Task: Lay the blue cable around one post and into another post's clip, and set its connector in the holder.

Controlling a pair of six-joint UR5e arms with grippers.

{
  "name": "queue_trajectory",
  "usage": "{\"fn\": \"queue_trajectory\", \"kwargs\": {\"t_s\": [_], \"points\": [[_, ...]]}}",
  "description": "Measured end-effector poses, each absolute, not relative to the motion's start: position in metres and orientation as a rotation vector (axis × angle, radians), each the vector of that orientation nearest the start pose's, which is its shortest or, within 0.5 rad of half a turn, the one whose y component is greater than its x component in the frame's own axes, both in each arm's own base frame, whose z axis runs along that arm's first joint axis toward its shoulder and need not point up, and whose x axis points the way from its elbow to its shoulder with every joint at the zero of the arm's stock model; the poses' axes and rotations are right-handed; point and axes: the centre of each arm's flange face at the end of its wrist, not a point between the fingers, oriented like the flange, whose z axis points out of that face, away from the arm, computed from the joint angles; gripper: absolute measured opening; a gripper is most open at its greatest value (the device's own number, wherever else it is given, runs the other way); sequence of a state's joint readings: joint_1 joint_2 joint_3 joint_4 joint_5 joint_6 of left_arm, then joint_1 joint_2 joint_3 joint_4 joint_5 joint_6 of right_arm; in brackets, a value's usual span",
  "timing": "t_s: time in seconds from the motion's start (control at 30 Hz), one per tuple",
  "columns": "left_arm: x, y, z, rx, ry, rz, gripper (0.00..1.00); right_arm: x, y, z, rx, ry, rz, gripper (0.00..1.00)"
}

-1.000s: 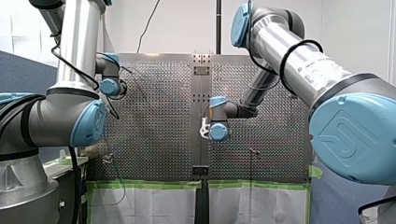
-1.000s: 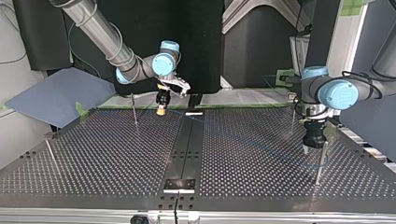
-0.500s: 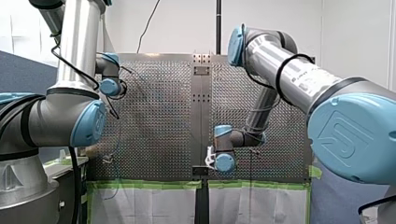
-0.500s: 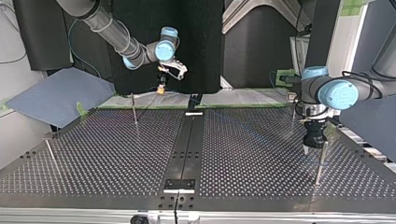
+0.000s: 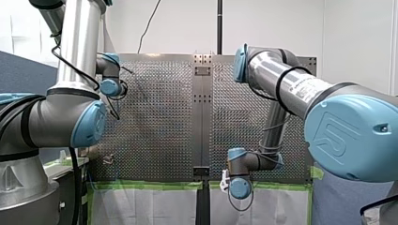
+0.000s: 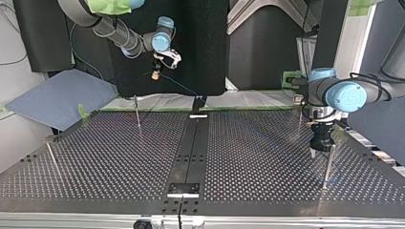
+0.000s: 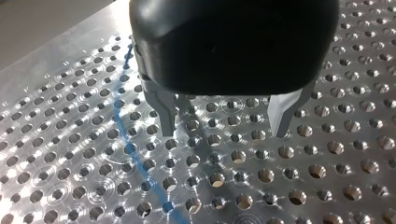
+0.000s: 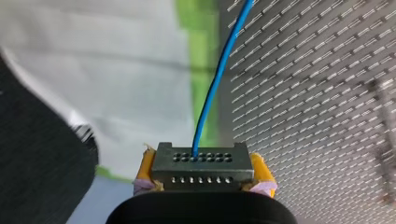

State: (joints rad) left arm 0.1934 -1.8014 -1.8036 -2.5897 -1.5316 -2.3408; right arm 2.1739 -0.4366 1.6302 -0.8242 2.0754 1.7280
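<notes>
A dark grey connector point(image 8: 201, 163) sits between the yellow pads point(image 8: 145, 164) of my right gripper point(image 8: 201, 176), which is shut on it. The blue cable point(image 8: 212, 88) leaves the connector and runs ahead over the perforated table. In the top view my right gripper point(image 6: 155, 75) hangs in the air beyond the table's far edge, and the cable point(image 6: 179, 86) slopes down from it toward the table's middle. My left gripper point(image 7: 224, 134) stands open just above the table, with the cable point(image 7: 135, 156) lying beside one finger. In the top view my left gripper point(image 6: 315, 151) is next to a thin post point(image 6: 327, 166).
More thin posts point(image 6: 137, 112) point(image 6: 51, 160) stand at the top view's left, and another post point(image 6: 301, 119) stands behind my left gripper. A black centre strip point(image 6: 190, 148) carries small brackets point(image 6: 183, 189) point(image 6: 198, 116). Green tape point(image 5: 155, 185) marks the table's edge in the front view.
My right arm has drawn back off the table with the connector, rising past the far edge in the top view and pulling the cable after it. My left arm has not moved.
</notes>
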Motion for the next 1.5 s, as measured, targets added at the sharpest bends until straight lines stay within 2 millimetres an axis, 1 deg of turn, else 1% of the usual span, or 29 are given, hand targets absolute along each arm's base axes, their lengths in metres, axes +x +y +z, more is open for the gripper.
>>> {"fn": "queue_trajectory", "kwargs": {"t_s": [0.23,0.47,0.57,0.67,0.83,1.03,1.17,1.5], "points": [[0.572,-0.028,0.31,-0.667,1.346,-0.495,1.0,0.355,-0.407,-0.187,1.521,-1.426,0.99,0.0],[0.572,-0.029,0.311,-0.666,1.346,-0.496,1.0,0.311,-0.385,-0.226,1.571,-1.452,0.914,0.0],[0.572,-0.029,0.31,-0.665,1.348,-0.495,1.0,0.296,-0.376,-0.238,1.599,-1.452,0.885,0.0],[0.572,-0.029,0.31,-0.664,1.349,-0.495,1.0,0.285,-0.373,-0.242,1.608,-1.456,0.878,0.0],[0.572,-0.03,0.311,-0.663,1.349,-0.496,1.0,0.273,-0.38,-0.23,1.583,-1.467,0.913,0.0],[0.572,-0.03,0.311,-0.662,1.348,-0.496,1.0,0.258,-0.396,-0.207,1.536,-1.465,0.976,0.0],[0.572,-0.031,0.31,-0.662,1.349,-0.496,1.0,0.251,-0.419,-0.188,1.484,-1.447,1.04,0.0],[0.571,-0.032,0.31,-0.662,1.352,-0.497,1.0,0.245,-0.467,-0.145,1.393,-1.395,1.177,0.0]]}}
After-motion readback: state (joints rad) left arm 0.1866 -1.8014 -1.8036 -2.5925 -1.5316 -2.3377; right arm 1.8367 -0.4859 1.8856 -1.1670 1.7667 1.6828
